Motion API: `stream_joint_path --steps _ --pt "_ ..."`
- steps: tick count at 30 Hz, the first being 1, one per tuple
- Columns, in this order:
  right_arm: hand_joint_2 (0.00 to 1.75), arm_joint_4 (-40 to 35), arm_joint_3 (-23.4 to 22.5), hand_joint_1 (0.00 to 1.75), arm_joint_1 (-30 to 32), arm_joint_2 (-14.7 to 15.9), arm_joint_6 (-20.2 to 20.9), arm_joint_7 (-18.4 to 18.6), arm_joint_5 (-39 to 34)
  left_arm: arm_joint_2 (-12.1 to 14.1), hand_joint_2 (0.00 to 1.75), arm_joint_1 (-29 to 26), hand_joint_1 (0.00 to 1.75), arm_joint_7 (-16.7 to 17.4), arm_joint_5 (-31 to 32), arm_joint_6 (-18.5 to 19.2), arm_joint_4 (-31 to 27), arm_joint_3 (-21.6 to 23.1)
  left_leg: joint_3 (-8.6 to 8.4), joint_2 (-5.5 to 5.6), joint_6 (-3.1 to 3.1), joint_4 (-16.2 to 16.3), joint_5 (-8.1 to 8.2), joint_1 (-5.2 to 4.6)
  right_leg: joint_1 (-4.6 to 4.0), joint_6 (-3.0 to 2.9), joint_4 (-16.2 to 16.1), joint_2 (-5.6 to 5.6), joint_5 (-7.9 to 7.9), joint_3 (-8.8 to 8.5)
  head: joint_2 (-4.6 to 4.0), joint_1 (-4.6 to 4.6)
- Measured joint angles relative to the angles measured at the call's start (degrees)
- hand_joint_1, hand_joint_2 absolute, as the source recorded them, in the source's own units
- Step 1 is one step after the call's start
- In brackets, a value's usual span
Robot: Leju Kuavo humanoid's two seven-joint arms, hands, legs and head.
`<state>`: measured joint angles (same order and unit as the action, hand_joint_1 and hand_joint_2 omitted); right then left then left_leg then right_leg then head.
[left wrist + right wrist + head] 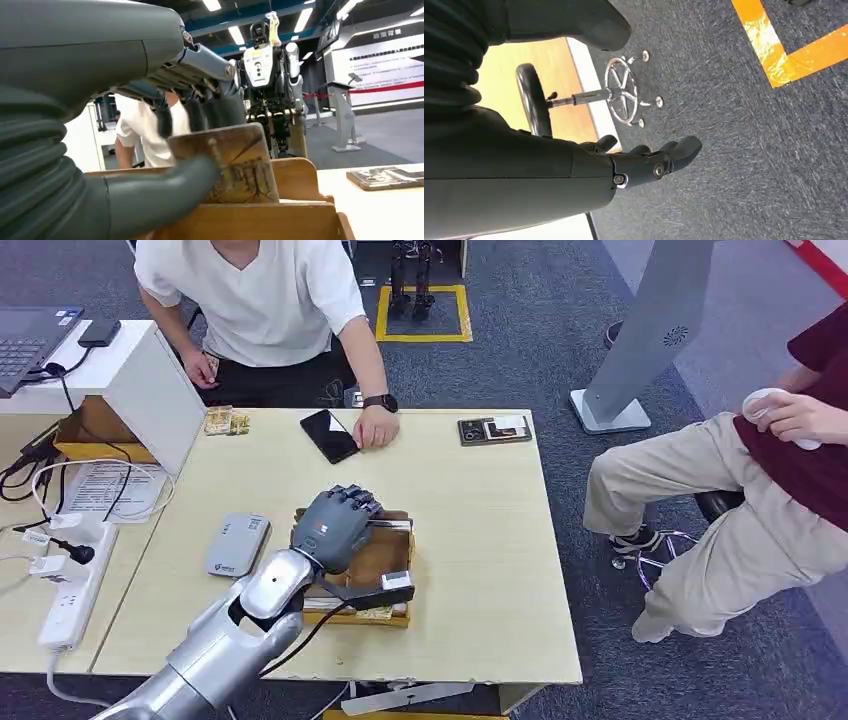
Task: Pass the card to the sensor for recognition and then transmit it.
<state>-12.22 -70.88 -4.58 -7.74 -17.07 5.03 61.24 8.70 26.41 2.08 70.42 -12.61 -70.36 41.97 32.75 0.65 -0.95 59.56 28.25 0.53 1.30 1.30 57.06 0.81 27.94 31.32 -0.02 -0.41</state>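
Left wrist view, left hand [150, 165] pinching card [235, 165] over wooden box [300, 175], right hand [644, 165] hanging, fingers apart, empty

Head view looks down and forward over the table [470, 540], from above. Left wrist view sits close behind the left hand [150, 100], level across the wooden box [280, 220]; head view shares that box [390, 560]. Right wrist view faces the carpet [749, 150], close behind the right hand [644, 165].
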Motion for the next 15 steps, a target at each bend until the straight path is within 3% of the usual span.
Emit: stream_joint_path --steps 15 --pt "1.75 0.0 -0.2 0.00 0.0 0.0 -0.1 0.0 0.5 0.3 1.75 0.0 1.75 -0.8 -1.1 -1.7 0.0 0.0 0.00 0.00 0.00 0.0 0.00 0.00 0.00 0.00 0.0 0.01 0.00 0.00 0.00 -0.02"
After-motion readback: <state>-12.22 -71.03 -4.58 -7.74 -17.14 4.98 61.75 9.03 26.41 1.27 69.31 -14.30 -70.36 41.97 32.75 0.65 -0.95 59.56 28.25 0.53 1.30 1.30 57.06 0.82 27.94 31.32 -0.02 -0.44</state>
